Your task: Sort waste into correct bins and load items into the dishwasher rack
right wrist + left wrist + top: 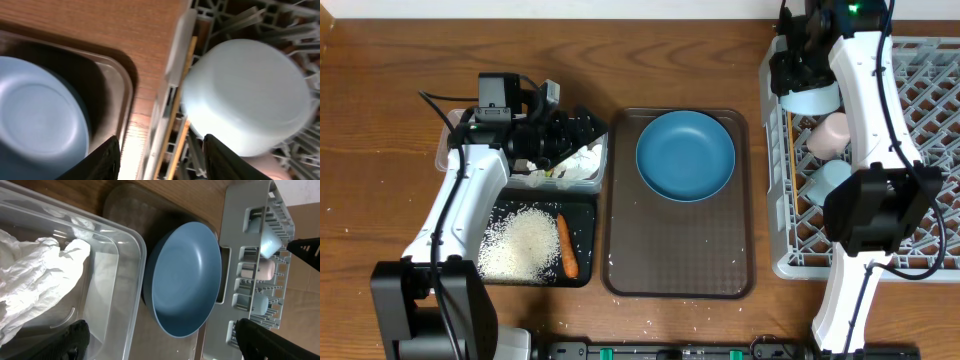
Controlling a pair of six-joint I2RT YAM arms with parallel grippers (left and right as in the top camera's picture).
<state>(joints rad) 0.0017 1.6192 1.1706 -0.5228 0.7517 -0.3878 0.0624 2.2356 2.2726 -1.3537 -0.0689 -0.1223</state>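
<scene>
Two sets of jaws, both standing apart. At the left gripper (170,337): dark fingers (75,337) spread almost to the frame's edges, clamping nothing. Hangs over the clear tub (131,255), with crumpled white tissues (35,275) lying inside it. Faces, past the tub's wall, the round blue plate (185,275) resting on the brown serving tray (125,202).

At the right gripper (162,160): fingers (102,160) parted, closing on nothing. Hovers at the left edge of the dishwasher rack (935,75), just short of the white bowl (250,95) sitting inside the rack, its rounded outer side toward the wrist camera. Beside the bowl, wooden chopsticks (176,112) lying along the rack's left wall.

Farther out, seen from overhead: pink cup (830,133) and light blue cup (830,180) in the rack, lined up along the same left side as the bowl. Plate on the far half of the serving tray, between the rack and the tub. Against the tub's near side, the black tray (582,215), holding a heap of white rice (520,245) and the orange carrot (566,245) just beside the heap. Scattered grains also on the tabletop near the trays.
</scene>
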